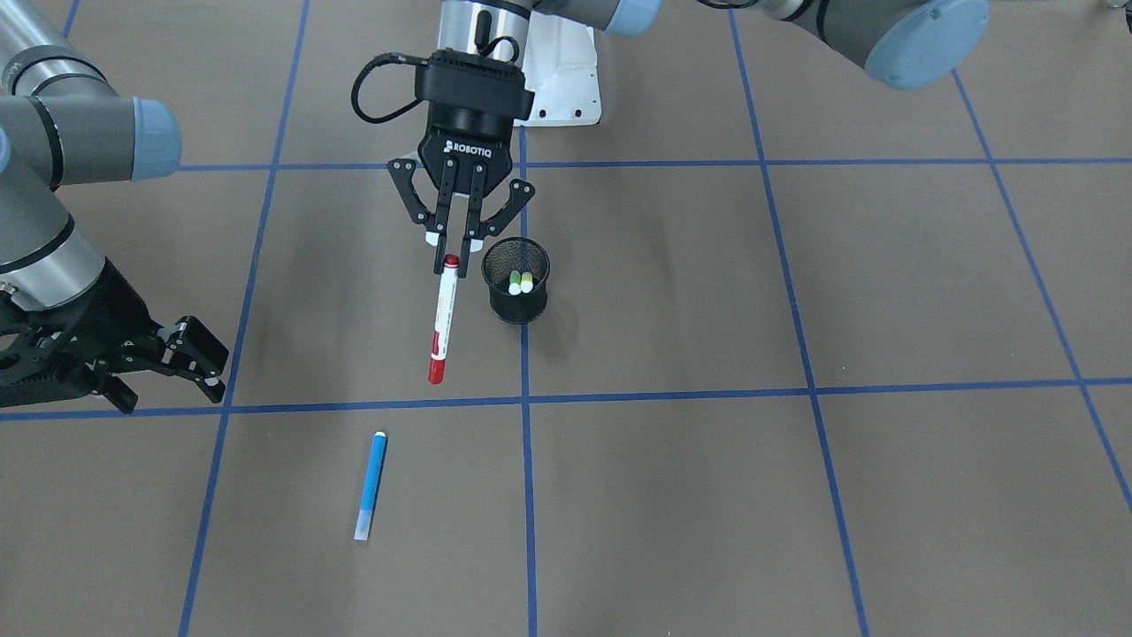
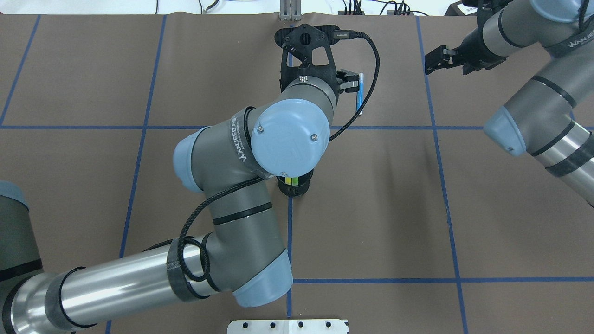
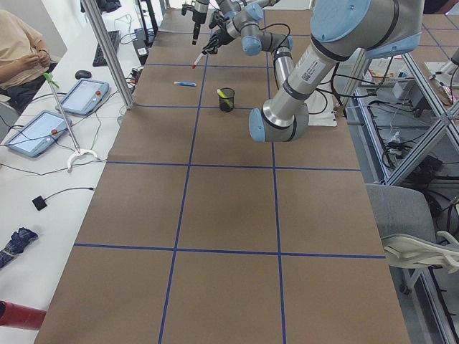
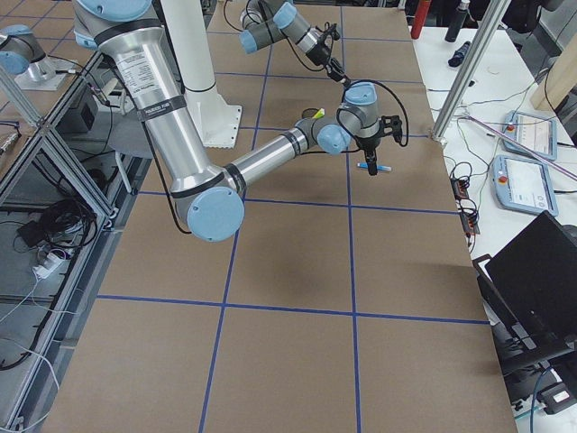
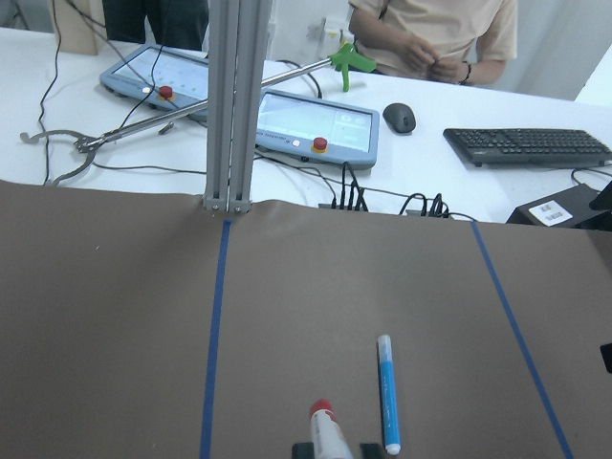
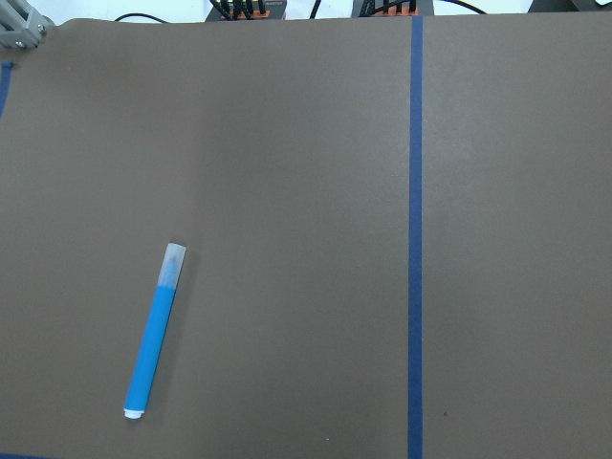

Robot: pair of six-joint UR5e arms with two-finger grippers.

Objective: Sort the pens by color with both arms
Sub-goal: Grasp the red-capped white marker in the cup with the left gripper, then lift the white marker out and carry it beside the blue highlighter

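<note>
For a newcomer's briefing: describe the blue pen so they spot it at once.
On the brown table, start at the black cup in front of the robot. Beyond it, past the tape line, lies the blue pen. It alone lies flat on the table; the red pen hangs from the left tool, two others stand in the cup.

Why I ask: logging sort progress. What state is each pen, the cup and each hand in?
Red-capped pen: held, lifted, tilted.
Blue pen: lying flat, untouched.
Green pen: standing in the mesh cup.
Yellow pen: same.
Mesh cup: upright.
Left hand: shut on the red-capped pen.
Right hand: open, empty.
</note>
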